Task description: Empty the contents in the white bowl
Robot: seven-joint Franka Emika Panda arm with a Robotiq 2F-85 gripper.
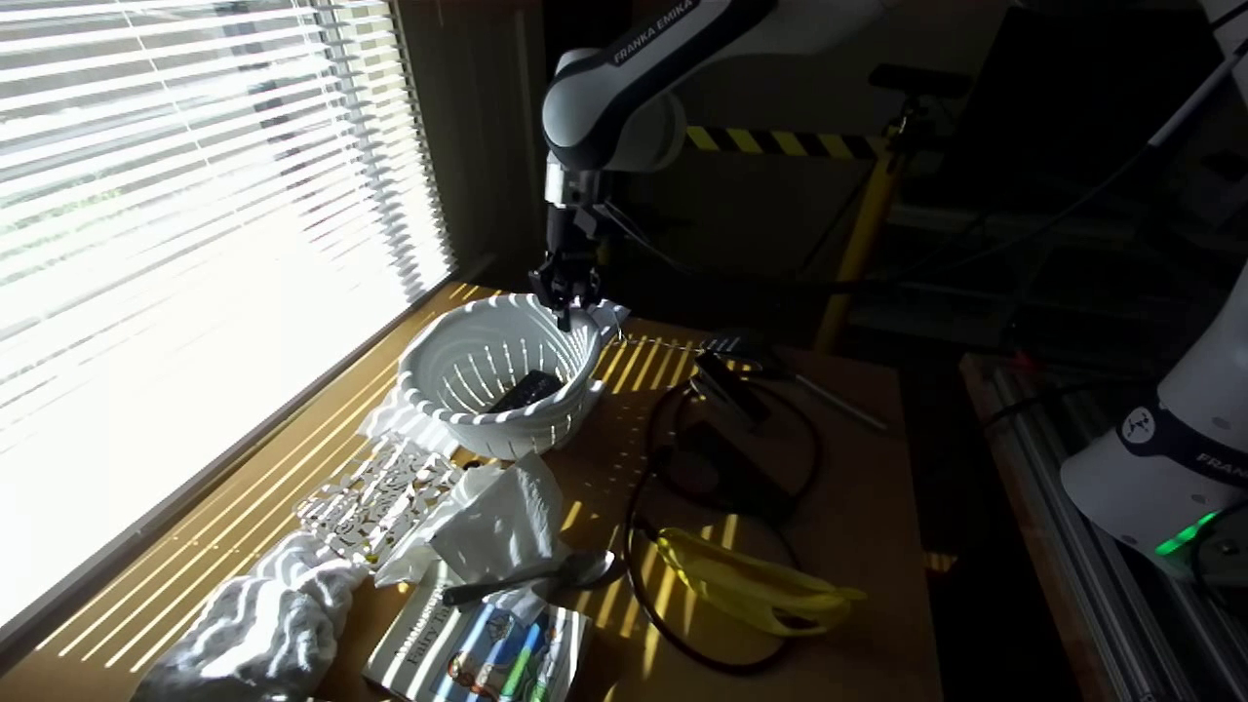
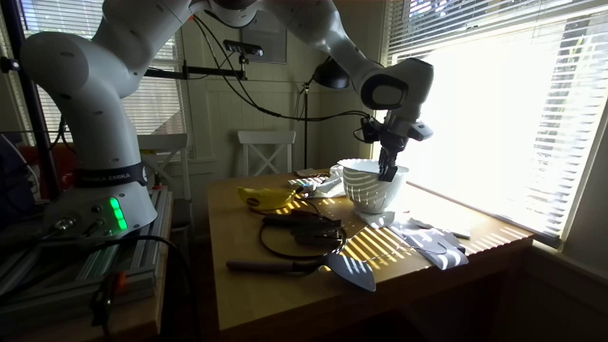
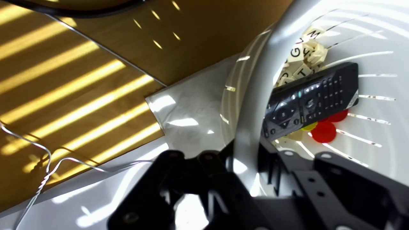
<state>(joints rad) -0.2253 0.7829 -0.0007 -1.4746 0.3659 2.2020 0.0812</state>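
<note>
At three o'clock in the wrist view, we see the white bowl [image 3: 380,86], a dark remote [image 3: 311,99], letter tiles [image 3: 300,64] and red discs [image 3: 323,132] inside; toward six o'clock, our gripper [image 3: 246,154] is clamped on the rim [image 3: 254,108].

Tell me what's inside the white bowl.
A black remote, letter tiles, red discs and a yellow piece; anything under the remote or behind the rim is hidden.

The gripper [image 1: 573,310] meets the white bowl [image 1: 507,437] at its rim, a black object [image 1: 526,390] inside.
</note>
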